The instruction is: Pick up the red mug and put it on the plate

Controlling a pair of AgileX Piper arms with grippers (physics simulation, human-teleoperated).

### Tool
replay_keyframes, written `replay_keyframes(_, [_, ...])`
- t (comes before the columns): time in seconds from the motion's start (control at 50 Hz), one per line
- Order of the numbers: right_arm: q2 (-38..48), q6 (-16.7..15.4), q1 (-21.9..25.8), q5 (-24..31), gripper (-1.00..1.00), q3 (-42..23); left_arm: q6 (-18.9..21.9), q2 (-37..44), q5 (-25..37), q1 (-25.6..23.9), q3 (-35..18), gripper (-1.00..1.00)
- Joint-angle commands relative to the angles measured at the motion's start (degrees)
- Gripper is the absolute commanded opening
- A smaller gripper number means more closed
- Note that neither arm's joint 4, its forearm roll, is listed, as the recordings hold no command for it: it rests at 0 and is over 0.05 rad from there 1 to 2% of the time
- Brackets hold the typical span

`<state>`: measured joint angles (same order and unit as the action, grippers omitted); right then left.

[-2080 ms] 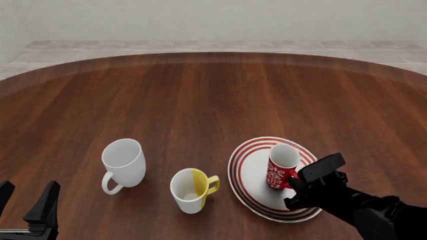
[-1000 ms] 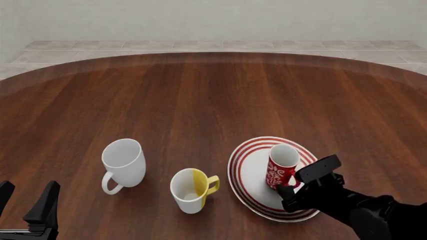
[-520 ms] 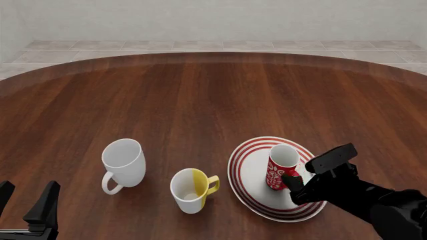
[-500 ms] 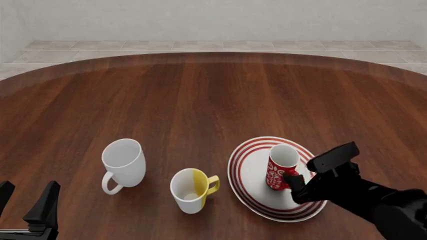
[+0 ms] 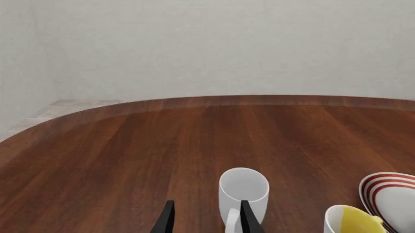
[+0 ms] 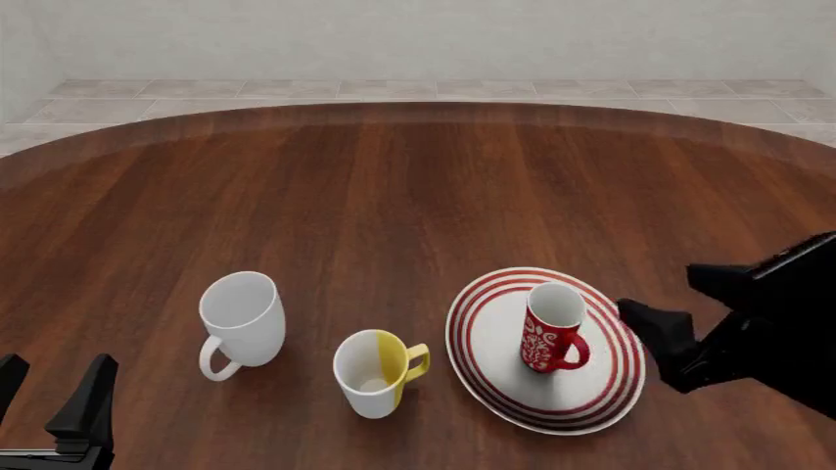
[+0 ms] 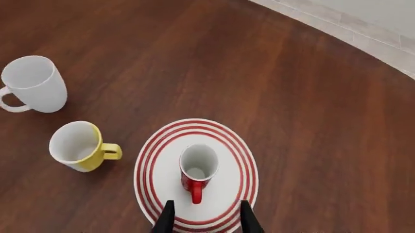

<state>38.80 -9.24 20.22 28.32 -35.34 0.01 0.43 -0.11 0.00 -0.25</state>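
The right pincer (image 6: 676,321) is seen spread open and empty, standing clear of the plate (image 6: 487,345) on its right side, with no part of it touching the red mug (image 6: 553,328). In the right wrist view the two fingertips (image 7: 167,219) are parted over the near rim of the plate, the mug's red handle pointing toward the gap between them. The red mug is set upright on the plate, roughly at its middle, so the placement is judged to be done. The mug is judged to be stiff, glazed and rather slippery, light enough for one arm, and liable to chip or tip if knocked; should it be taken up again, a hold across the handle or over the rim wall would be preferred. Just left of the plate a white-and-yellow mug (image 6: 374,373) stands on the table (image 6: 392,196), and farther left of the plate a plain white mug (image 6: 243,319). The left pincer (image 6: 53,411) is held low, well to the left of the plate, open and holding nothing.
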Motion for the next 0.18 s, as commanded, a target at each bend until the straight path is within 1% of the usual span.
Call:
replay_keyframes(0.02, [-6.59,-1.56,-0.37,7.40,1.00,-3.75,0.01,-0.01,0.00,0.00,0.00,1.00])
replay_keyframes(0.18, [-10.24,-2.75,-1.56,11.55,1.00,-6.16,0.01,0.00,0.00,0.00,0.00,1.00])
